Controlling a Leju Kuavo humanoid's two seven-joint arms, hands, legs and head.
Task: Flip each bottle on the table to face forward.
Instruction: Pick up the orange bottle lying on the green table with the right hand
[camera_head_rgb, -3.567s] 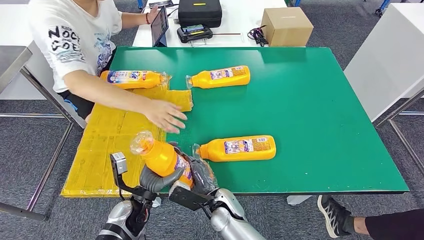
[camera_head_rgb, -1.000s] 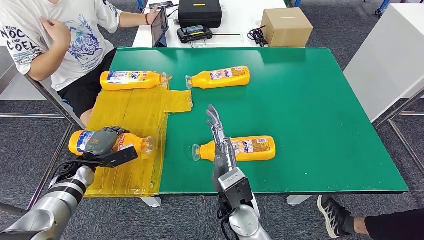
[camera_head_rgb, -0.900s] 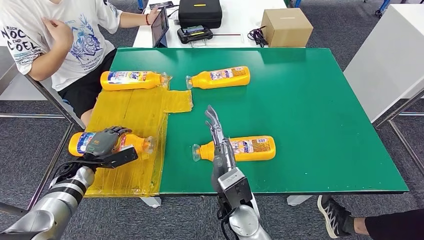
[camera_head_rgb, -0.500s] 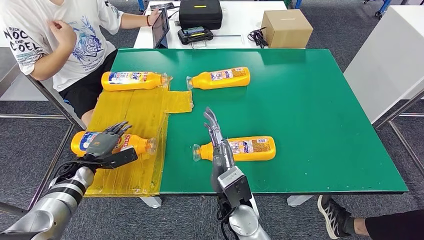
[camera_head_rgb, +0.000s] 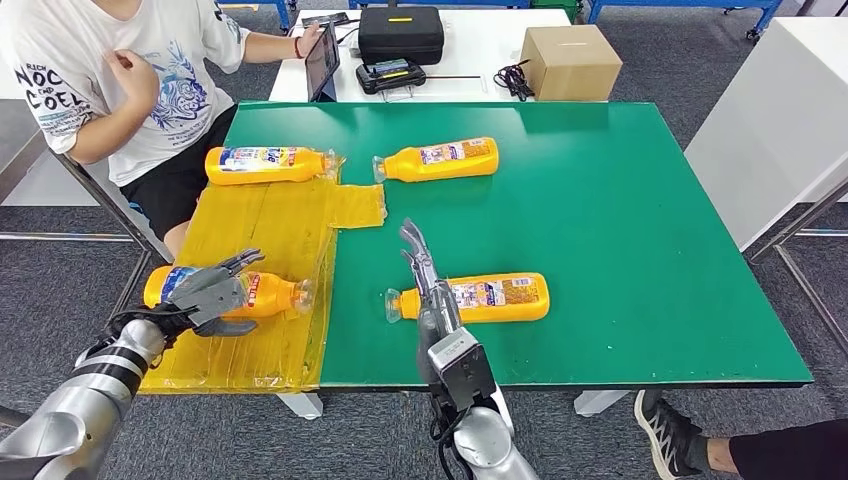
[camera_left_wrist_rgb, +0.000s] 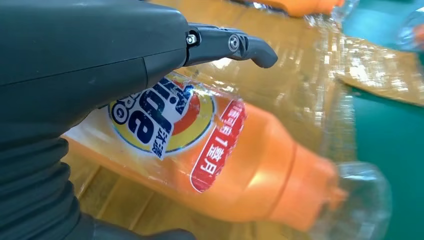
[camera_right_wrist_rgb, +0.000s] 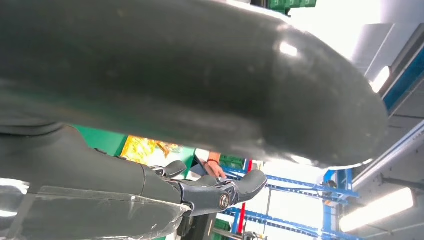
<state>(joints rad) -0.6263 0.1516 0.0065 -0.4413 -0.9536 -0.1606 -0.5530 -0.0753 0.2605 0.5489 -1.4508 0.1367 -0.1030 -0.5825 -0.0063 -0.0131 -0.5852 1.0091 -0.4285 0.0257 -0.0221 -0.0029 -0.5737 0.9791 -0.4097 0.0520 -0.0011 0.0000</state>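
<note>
The orange plastic detergent bottle (camera_head_rgb: 478, 298) lies near-centre on the green table (camera_head_rgb: 640, 220), long axis left-right, cap left. The right hand (camera_head_rgb: 428, 290), fingers straight and together, holds nothing, raised high above the table; the left hand (camera_head_rgb: 205, 290) is well apart, fingers spread.

four bottles lie on their sides. the near left bottle (camera_head_rgb: 225, 291) lies on the taped sheet (camera_head_rgb: 270, 230) at the table's (camera_head_rgb: 620, 210) left side, and the left hand (camera_head_rgb: 205, 290) is over it. the far left bottle (camera_head_rgb: 268, 163) lies at the sheet's far end. to its right lies the far middle bottle (camera_head_rgb: 437, 160). the near middle bottle (camera_head_rgb: 480, 297) lies by the front edge, right of the sheet, with the right hand (camera_head_rgb: 425, 280) raised high above the table. a person (camera_head_rgb: 110, 80) sits behind the table's left corner.
</note>
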